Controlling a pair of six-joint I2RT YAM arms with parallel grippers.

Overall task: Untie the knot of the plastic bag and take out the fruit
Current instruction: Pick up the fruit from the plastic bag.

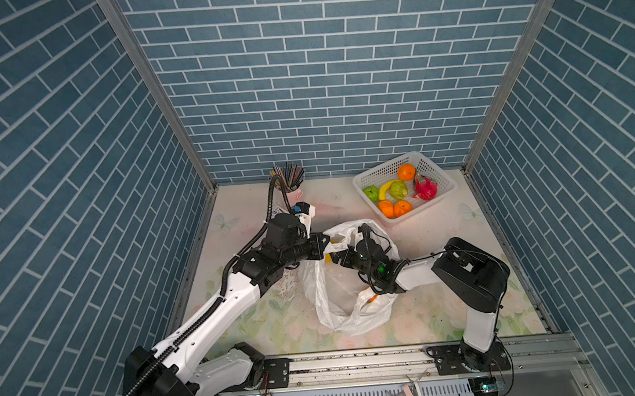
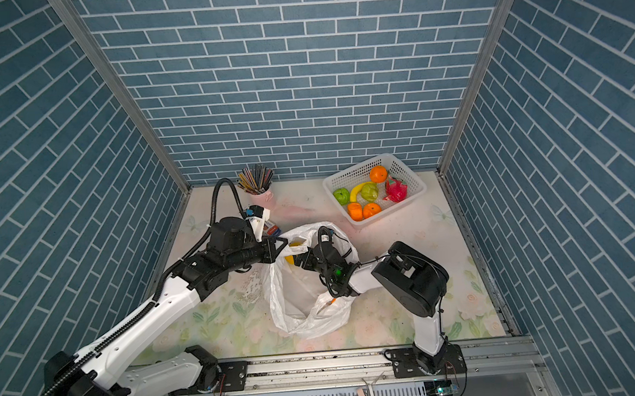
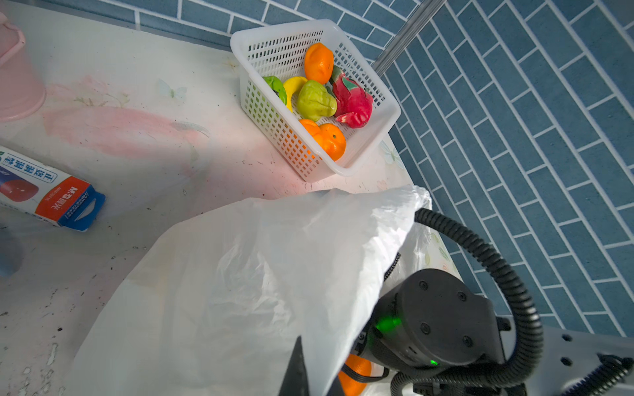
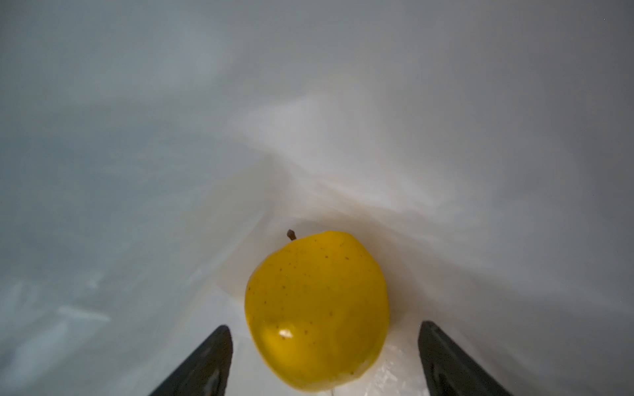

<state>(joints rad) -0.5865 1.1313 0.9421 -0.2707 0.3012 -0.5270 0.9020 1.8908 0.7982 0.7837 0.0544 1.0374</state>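
Where the plastic bag [image 1: 348, 304] lies on desk [image 1: 445, 243], mouth open: L claw [image 1: 325, 244] pressed shut on its rim, edge lifted. R claw [image 4: 324, 327] inside bag, jaws spread, flanking yellow fruit [image 4: 317, 308] w/ gaps both sides. Other fruit [image 1: 406, 171] in basket [image 1: 381, 168], far-R corner, clear of bag.

- Both top views look steeply down from high above the near edge of the tabletop [image 1: 425, 229] toward the back wall [image 1: 318, 72], covering the whole scene.
- The left wrist view sits close above the plastic bag [image 3: 240, 291], facing the basket [image 3: 284, 51] at the far right corner; the top views share both.
- The right wrist view is very close, inside the bag, facing a yellow fruit [image 4: 317, 308].
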